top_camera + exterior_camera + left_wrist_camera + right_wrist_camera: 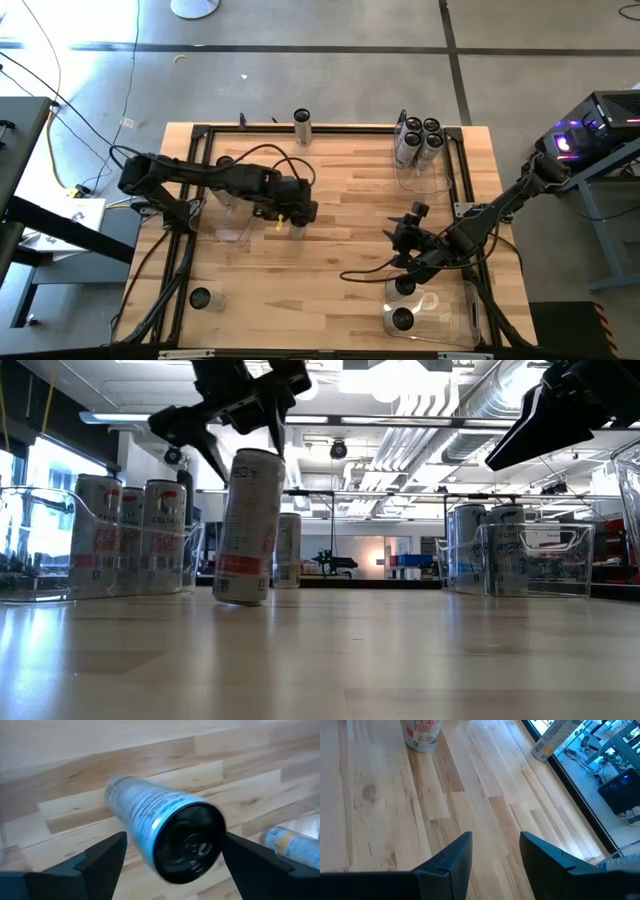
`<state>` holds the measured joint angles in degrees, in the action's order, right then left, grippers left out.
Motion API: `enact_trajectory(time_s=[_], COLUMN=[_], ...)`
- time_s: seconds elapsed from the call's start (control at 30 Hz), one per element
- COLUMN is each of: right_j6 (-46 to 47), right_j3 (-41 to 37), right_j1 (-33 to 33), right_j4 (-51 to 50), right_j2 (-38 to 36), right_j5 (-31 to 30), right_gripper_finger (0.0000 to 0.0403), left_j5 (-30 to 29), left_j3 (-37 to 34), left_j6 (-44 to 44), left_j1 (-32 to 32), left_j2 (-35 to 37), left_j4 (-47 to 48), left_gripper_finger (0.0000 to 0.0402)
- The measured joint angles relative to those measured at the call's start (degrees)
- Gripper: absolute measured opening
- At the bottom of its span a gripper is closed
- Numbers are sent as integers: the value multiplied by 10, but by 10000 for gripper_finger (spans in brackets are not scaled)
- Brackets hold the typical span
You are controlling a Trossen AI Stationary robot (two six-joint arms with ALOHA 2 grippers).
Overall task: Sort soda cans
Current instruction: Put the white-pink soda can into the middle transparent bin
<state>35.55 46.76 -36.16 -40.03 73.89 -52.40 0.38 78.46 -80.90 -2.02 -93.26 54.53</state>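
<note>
A soda can (248,525) with a white and red label stands tilted on the wood table near its middle-left; its dark top (190,845) shows in the left wrist view. My left gripper (245,445) hangs open over it, pointing steeply down, one finger on each side of the can's top. My right gripper (495,855) hovers open over bare wood at the table's right (408,232) with nothing between its fingers. My left gripper has one finger (107,857) clearly apart from the can. The other finger (250,865) stands right at the rim of the can's top (222,827); I cannot tell whether it touches.
Clear bins stand at the left (232,222), far right (432,178) and near right (455,315), each with cans inside. Loose cans stand at the far edge (302,122) and near left (200,298). Cables trail across the table.
</note>
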Motion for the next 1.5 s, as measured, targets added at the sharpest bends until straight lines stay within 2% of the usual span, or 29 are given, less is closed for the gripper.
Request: enact_trajectory(time_s=[0.3, 0.67, 1.0, 1.17, 1.5], right_j6=[2, 2, 4, 3, 2], right_j3=[0, 0, 0, 0, 0], right_j1=[0, 0, 0, 0, 0], right_j4=[0, 1, 2, 4, 4], right_j2=[0, 0, 0, 0, 0], right_j5=[0, 0, 1, 1, 1], right_gripper_finger=[160, 160, 160, 160, 160], left_j5=[-6, -22, -48, -76, -82], left_j3=[1, -1, -2, -2, -1], left_j6=[49, 137, 122, 104, 111], left_j1=[1, 25, 23, 4, 7], left_j2=[-3, 24, 63, 45, 12], left_j4=[17, 91, 99, 89, 87], left_gripper_finger=[315, 315, 315, 315, 315])
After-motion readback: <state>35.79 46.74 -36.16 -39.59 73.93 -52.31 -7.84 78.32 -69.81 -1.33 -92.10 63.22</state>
